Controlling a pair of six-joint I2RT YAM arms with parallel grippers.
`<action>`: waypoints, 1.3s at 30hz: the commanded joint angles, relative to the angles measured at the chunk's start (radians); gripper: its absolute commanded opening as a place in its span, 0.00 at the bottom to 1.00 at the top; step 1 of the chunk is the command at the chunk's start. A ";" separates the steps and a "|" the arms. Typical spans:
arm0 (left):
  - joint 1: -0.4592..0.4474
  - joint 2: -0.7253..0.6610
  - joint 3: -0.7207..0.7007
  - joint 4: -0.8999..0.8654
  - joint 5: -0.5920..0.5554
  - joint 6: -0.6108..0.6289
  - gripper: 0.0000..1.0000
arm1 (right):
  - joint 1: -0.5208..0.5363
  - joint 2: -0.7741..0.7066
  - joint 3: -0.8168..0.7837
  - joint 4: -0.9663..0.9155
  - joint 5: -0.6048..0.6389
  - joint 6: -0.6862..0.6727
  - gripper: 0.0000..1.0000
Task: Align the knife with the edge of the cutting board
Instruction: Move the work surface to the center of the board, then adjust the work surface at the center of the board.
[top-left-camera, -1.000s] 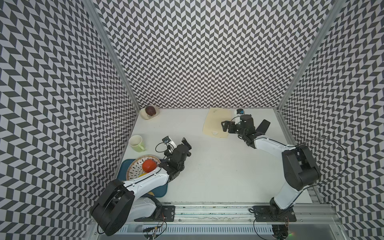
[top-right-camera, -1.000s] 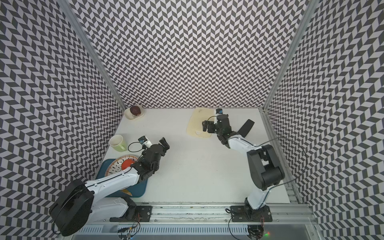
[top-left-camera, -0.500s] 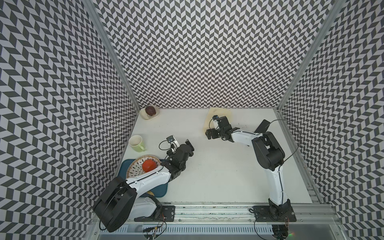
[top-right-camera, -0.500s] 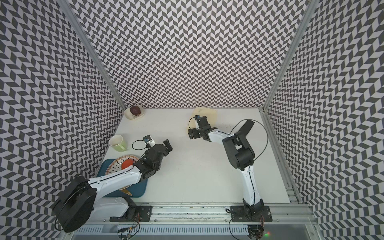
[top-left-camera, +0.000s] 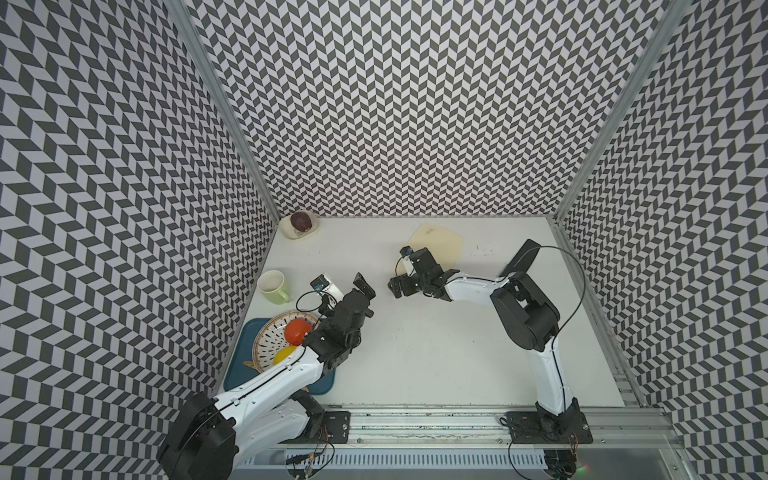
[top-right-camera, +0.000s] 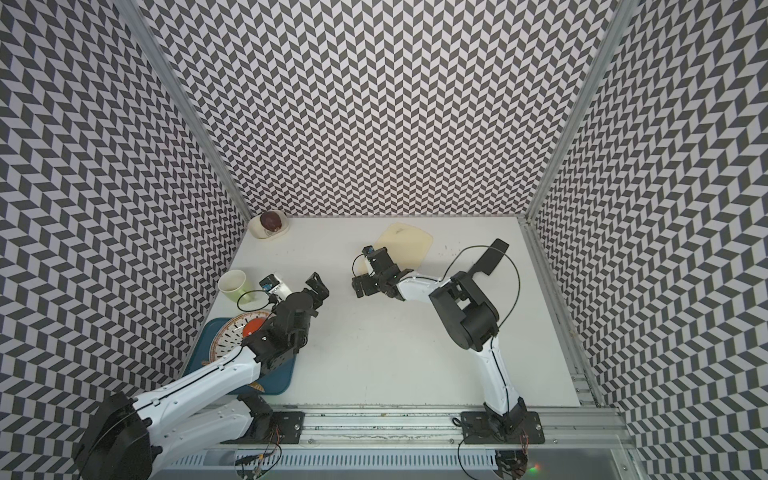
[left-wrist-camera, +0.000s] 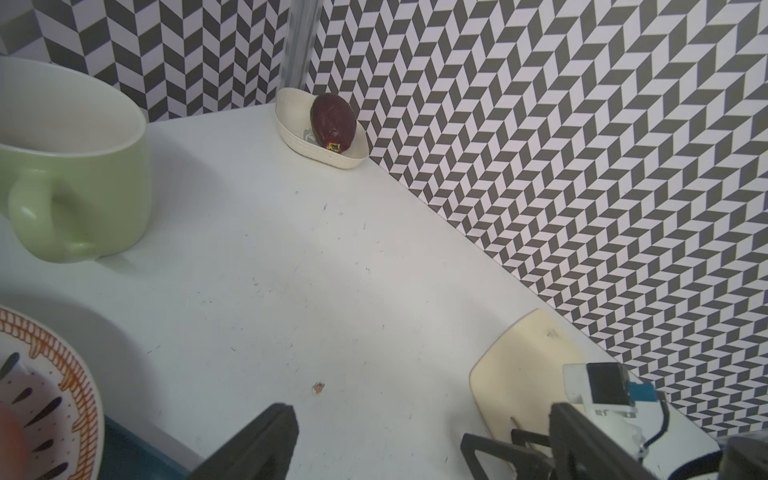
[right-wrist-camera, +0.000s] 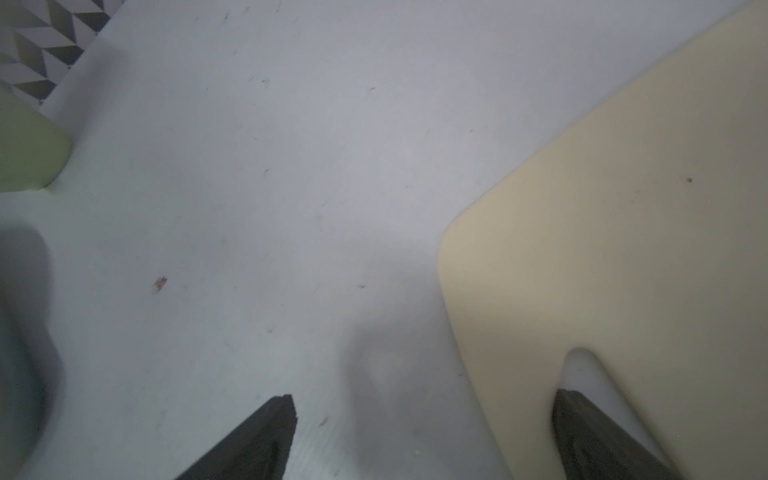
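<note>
The cream cutting board (top-left-camera: 438, 245) (top-right-camera: 409, 245) lies at the back of the table. The black knife (top-left-camera: 521, 257) (top-right-camera: 492, 255) lies at a slant on the table to the right of the board, apart from it, with nothing holding it. My right gripper (top-left-camera: 400, 286) (top-right-camera: 360, 286) hangs open at the board's near left corner. In the right wrist view the right gripper (right-wrist-camera: 424, 415) is empty, and one of its fingertips (right-wrist-camera: 582, 428) is over the cutting board's (right-wrist-camera: 623, 249) cut-out. My left gripper (top-left-camera: 360, 291) (left-wrist-camera: 419, 440) is open and empty, just left of the right one.
A green mug (top-left-camera: 272, 284) stands at the left. In front of it a patterned plate (top-left-camera: 270, 345) with a red and a yellow fruit rests on a dark blue tray (top-left-camera: 239, 374). A cream dish (top-left-camera: 309, 230) with a dark red fruit sits in the back left corner.
My right arm has swung across the board, from its right side to its near left corner, with the gripper still open. The left gripper has barely moved. The knife has not moved.
</note>
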 joint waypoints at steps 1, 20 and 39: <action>-0.004 -0.021 -0.009 -0.041 -0.049 -0.008 1.00 | 0.053 0.002 0.003 -0.055 -0.068 0.059 1.00; -0.005 0.206 0.035 0.146 0.161 0.135 1.00 | -0.294 0.032 0.268 -0.124 0.120 0.035 1.00; 0.155 0.727 0.270 0.268 0.752 0.090 1.00 | -0.418 0.327 0.561 -0.293 -0.160 -0.028 1.00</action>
